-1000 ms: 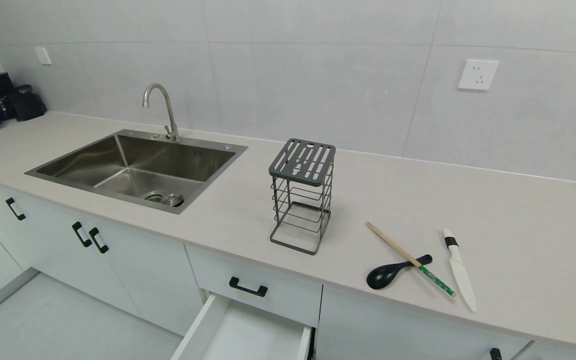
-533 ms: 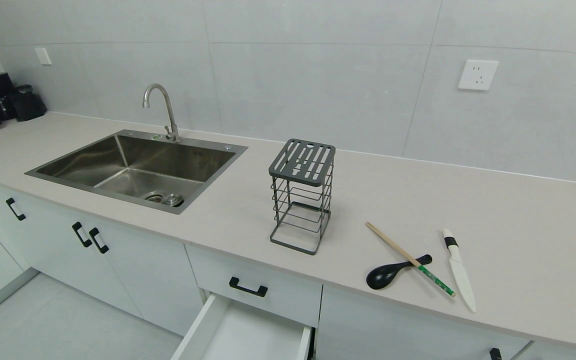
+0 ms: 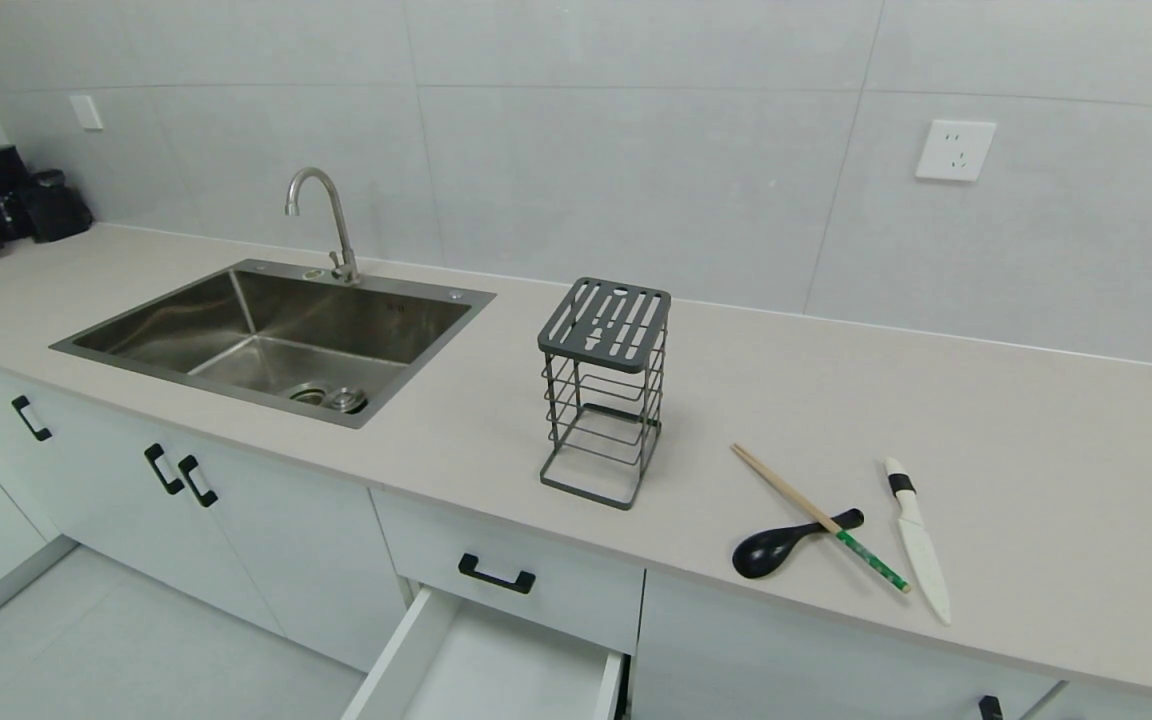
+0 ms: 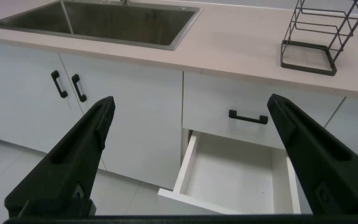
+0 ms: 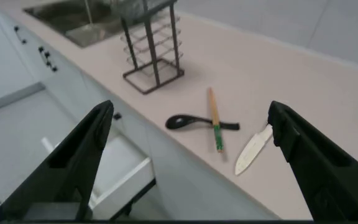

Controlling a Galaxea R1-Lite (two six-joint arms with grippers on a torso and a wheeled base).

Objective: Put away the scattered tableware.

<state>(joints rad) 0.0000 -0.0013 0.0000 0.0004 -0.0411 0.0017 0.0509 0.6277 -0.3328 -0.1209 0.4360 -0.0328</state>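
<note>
left tool low, facing open white drawer, jaws wide, empty | right tool off counter front edge, angled down, jaws wide, empty | wooden chopsticks lie across glossy black spoon, white knife beside, on matte beige counter right of wire rack

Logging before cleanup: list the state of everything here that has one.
lower drawer: pulled open
upper drawer: shut
left gripper: open
right gripper: open
rack: upright
chopsticks: lying across the spoon
knife: lying flat
</note>
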